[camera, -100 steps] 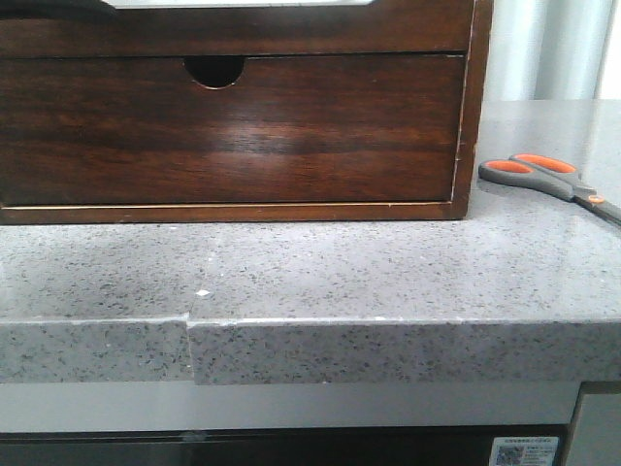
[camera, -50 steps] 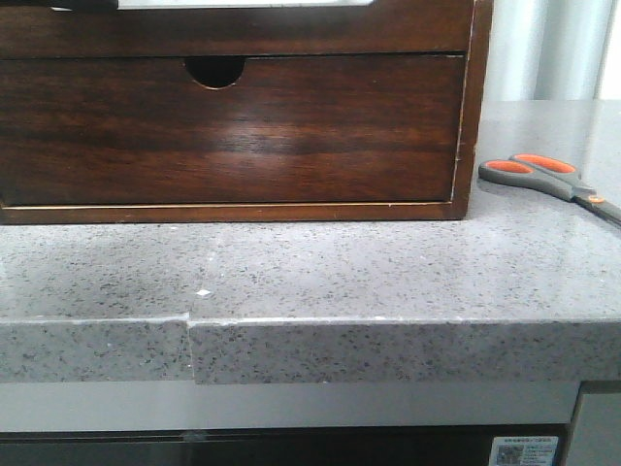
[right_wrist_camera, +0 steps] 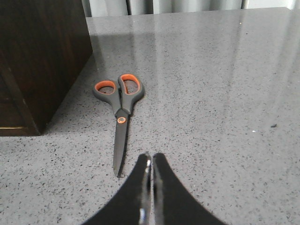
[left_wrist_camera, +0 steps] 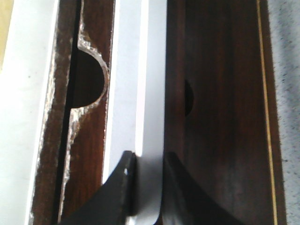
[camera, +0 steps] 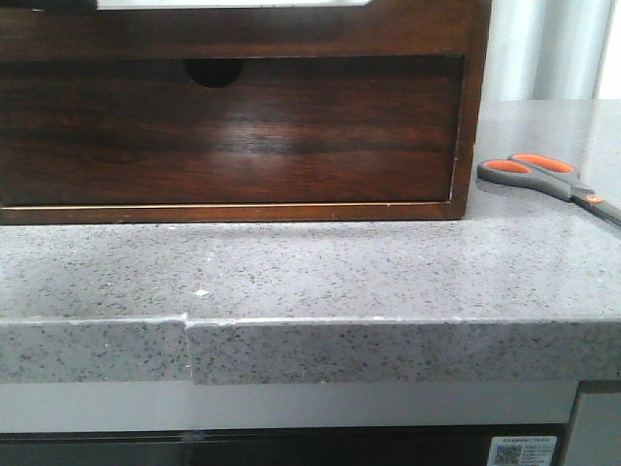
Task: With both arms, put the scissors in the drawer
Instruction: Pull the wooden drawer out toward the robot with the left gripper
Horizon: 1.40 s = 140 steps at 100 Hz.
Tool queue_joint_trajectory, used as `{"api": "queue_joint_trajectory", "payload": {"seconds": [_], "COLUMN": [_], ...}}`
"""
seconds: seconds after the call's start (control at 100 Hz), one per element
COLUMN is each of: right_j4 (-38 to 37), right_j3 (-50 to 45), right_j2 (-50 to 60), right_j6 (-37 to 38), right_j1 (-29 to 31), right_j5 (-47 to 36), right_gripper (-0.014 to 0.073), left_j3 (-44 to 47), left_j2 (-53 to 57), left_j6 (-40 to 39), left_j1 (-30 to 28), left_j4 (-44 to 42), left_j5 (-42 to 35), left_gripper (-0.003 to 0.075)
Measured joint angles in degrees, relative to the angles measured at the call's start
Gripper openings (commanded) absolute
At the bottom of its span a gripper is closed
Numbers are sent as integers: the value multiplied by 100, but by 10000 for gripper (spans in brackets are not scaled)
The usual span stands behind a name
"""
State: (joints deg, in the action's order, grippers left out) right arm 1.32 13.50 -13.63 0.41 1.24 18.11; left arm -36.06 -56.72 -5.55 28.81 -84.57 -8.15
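Scissors point(right_wrist_camera: 119, 110) flat on the speckled counter point(right_wrist_camera: 211, 93) beside the dark cabinet point(right_wrist_camera: 37, 61), right gripper point(right_wrist_camera: 151, 161) jaws together.

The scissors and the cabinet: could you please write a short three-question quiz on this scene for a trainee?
1. True or false: the scissors are held in the right pincer.
2. Multiple choice: the right pincer's jaws are A) wide open, B) shut with nothing between them, C) shut on the scissors.
3. Short answer: in the front view, on which side of the wooden cabinet do the scissors lie, and on what?

Key
1. False: they lie flat, clear of the pincer.
2. B
3. To its right, on the countertop.
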Motion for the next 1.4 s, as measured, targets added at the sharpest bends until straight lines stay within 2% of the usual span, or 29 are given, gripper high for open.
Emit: {"api": "queue_joint_trajectory", "payload": {"seconds": [0.41,0.66,0.73,0.87,0.95,1.0,1.18,1.28,1.4], "right_j4": [0,0,0,0,0,2,22,-28,-195], "right_j3": [0,0,0,0,0,0,13,186,572], "right_j2": [0,0,0,0,0,0,-31,-254,-794], "right_j6": [0,0,0,0,0,0,0,0,0], "right_j1": [0,0,0,0,0,0,0,-13,-102], "right_j5": [20,36,36,36,36,36,97,249,346], "right_gripper": [-41,-41,-41,-41,-41,-41,-36,43,224], "left_j3": [1098,1492,1505,1530,1580,1608,1611,1539,1485], "left_j2": [1452,2026,2050,2073,2115,2115,2271,2618,3155], "left_j6": [104,162,166,142,109,109,100,100,97], "left_j1": [0,0,0,0,0,0,0,0,0], "left_j4": [0,0,0,0,0,0,159,610,1026], "left_j5": [-721,-894,-894,-941,-1047,-1081,-1342,-1426,-1479], "left_gripper": [-22,-17,44,319,418,430,390,386,386]}}
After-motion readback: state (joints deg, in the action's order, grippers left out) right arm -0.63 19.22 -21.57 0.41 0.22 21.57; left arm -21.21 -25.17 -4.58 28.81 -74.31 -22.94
